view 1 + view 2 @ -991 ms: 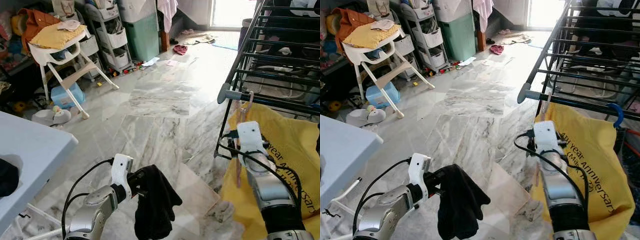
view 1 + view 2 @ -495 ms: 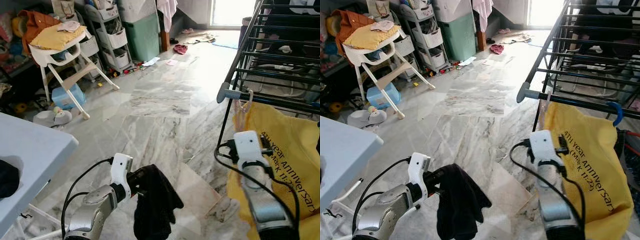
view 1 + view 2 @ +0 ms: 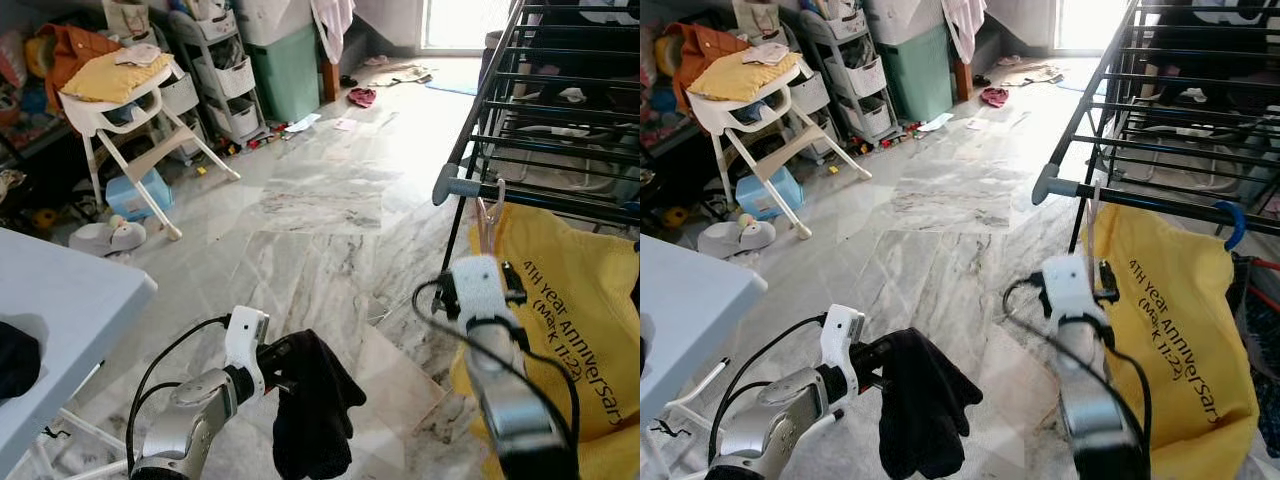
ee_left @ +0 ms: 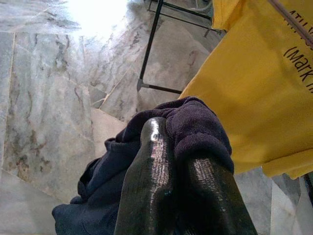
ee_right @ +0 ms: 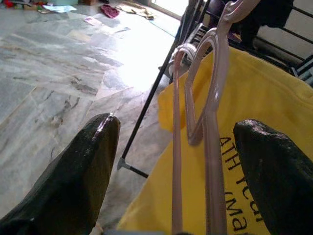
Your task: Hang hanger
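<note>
In the left eye view, the pink hanger point(image 3: 487, 215) dangles by its hook from the grey-capped end of the drying rack point(image 3: 520, 110), with the yellow shirt point(image 3: 570, 320) hanging behind it; the right arm rises in front of the shirt, its black fingers showing on either side of the white wrist housing. Lower left, the left tool point(image 3: 283, 362) holds a dark cloth point(image 3: 313, 405) that sags limply above the marble floor point(image 3: 320, 220), and the corner of a pale bench point(image 3: 60, 310) juts in at the left edge. The right eye view gives the same arrangement, with the hanger's thin hook point(image 3: 1095, 200) just beside the rack's end cap. In the left wrist view the two black fingers point(image 4: 156, 181) sit pressed together with the dark cloth pinched and folded over their tips, the yellow shirt close behind. In the right wrist view the right tool point(image 5: 183, 161) stands wide apart, and the hanger's slim pink loops run down between its fingers without touching either. The hanger looks light, thin and stiff, smooth plastic that could slip or swing on its hook at a nudge; the soft shirt adds no weight but will sway. I judge the best hold is on the straight neck just below the hook, squarely across the plastic, not the cloth.
</note>
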Controlling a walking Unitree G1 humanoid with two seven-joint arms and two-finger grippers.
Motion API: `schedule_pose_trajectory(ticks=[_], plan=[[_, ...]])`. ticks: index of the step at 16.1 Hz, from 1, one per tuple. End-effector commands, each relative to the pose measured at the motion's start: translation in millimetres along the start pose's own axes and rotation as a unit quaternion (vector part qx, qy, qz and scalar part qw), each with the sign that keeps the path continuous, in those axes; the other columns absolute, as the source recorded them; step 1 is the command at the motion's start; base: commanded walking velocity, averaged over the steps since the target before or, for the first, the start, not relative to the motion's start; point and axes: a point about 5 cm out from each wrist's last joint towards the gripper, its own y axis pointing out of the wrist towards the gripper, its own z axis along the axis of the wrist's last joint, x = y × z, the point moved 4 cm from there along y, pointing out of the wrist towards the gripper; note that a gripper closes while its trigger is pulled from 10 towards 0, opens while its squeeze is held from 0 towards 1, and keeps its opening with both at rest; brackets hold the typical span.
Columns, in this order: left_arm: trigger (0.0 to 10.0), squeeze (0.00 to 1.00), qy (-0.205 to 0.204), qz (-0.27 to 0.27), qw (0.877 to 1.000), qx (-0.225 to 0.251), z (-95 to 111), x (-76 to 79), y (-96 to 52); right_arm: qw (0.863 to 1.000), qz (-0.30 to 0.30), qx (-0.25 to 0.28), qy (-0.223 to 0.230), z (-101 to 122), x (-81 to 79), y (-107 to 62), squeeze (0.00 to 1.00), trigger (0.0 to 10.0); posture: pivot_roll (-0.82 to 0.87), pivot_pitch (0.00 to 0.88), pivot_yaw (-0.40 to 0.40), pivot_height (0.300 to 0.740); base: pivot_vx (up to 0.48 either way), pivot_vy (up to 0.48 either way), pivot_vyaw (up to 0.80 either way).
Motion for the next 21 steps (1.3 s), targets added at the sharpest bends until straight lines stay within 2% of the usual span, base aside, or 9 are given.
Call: schedule_pose_trajectory(ticks=[1,2,3,4,9,17,21], plan=[[10.0,0.0,0.014,0.002,1.0,0.002,4,-3.6,-2.0,1.0,-0.005,-0.01,0.018,0,-1.0,6.4,0.0,10.0,-0.15,0.0,0.176,0.74,0.0,0.0,0.0],[10.0,0.0,0.014,0.002,1.0,0.002,4,-3.5,-1.3,0.999,-0.01,-0.025,0.035,-2,0.6,13.9,0.0,1.1,-0.15,0.0,0.174,0.74,0.0,0.0,0.0],[10.0,0.0,0.014,0.002,1.0,0.001,4,-3.6,-1.0,0.999,-0.012,-0.029,0.038,-2,1.3,16.9,0.0,0.0,-0.15,0.0,0.174,0.74,0.0,0.0,0.0],[10.0,0.0,0.014,0.002,1.0,0.002,5,-3.9,-0.6,0.998,-0.009,-0.036,0.043,0,-1.2,25.1,0.0,0.0,-0.15,0.0,0.172,0.74,0.0,0.0,0.0],[10.0,0.0,0.013,0.004,1.0,0.003,5,-4.7,-1.4,0.996,0.013,-0.057,0.067,0,-11.9,35.4,0.0,0.0,-0.14,0.0,0.166,0.74,0.0,0.0,0.0],[10.0,0.0,0.014,0.002,1.0,0.002,5,-3.8,0.6,0.994,0.023,-0.072,0.079,0,2.7,45.1,0.0,0.0,-0.15,0.0,0.161,0.74,0.0,0.0,0.0],[10.0,0.0,0.013,0.001,1.0,0.001,4,-2.7,2.0,0.991,0.034,-0.094,0.083,-8,0.7,44.1,0.0,0.0,-0.15,0.0,0.155,0.74,0.0,0.0,0.0]])
